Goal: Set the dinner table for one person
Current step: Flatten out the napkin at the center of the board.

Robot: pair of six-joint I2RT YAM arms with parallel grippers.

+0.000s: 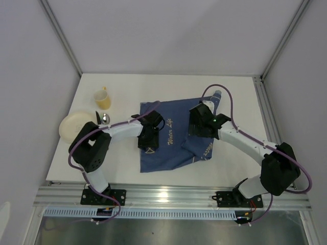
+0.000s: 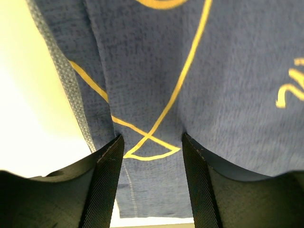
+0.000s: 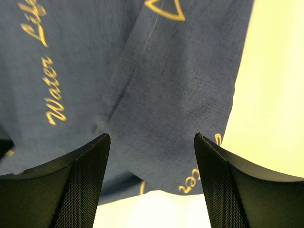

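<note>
The dinner table [image 1: 127,87] is a white top with silver rails. A dark blue cloth [image 1: 176,148] with pale yellow line drawings lies crumpled at its middle. My left gripper [image 1: 149,142] is down on the cloth's left part. In the left wrist view its jaws [image 2: 151,137] stand open, with a band of cloth [image 2: 228,57] running between the fingers. My right gripper [image 1: 199,126] hovers over the cloth's folded right side. Its jaws [image 3: 151,137] are open and wide, above the cloth's [image 3: 180,85] edge and bare table [image 3: 275,95].
At the back left stand a yellow cup [image 1: 102,99], a cream plate [image 1: 73,126] and a shiny spoon [image 1: 105,119]. A blue object [image 1: 217,94] shows behind the right arm. Grey walls close in on both sides.
</note>
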